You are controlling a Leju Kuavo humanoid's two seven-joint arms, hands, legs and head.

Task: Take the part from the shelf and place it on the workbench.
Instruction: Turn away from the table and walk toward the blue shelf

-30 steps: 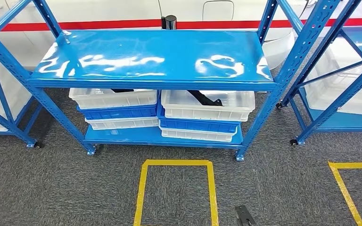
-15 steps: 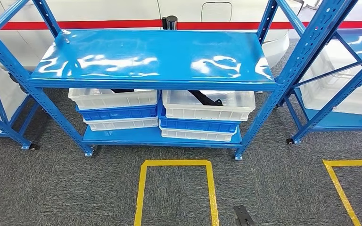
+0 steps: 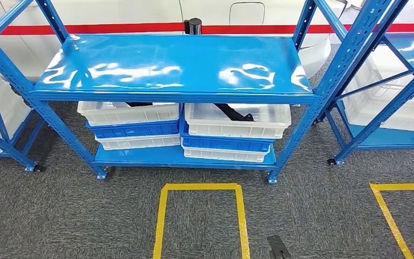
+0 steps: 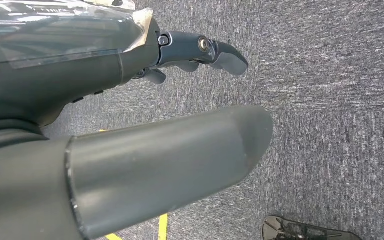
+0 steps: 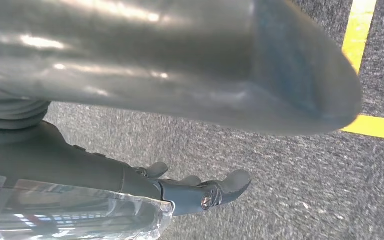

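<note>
A blue shelf (image 3: 172, 67) stands ahead in the head view. On its lower level a black part (image 3: 234, 113) lies in the right white bin (image 3: 237, 121). Another black part (image 3: 139, 103) peeks from the left white bin (image 3: 128, 113). My left hand (image 4: 145, 125) hangs over grey carpet, fingers apart, holding nothing. My right hand (image 5: 180, 100) likewise hangs over the carpet with its fingers apart and nothing in them.
Blue and white bins are stacked under both top bins. A yellow tape square (image 3: 200, 218) marks the carpet in front of the shelf, another tape corner (image 3: 393, 210) at right. More blue racks with white bins stand at left (image 3: 0, 108) and right (image 3: 393, 91).
The whole head view has shifted slightly between a second ago and now, so the camera moved a little. Things on the shelf have not moved.
</note>
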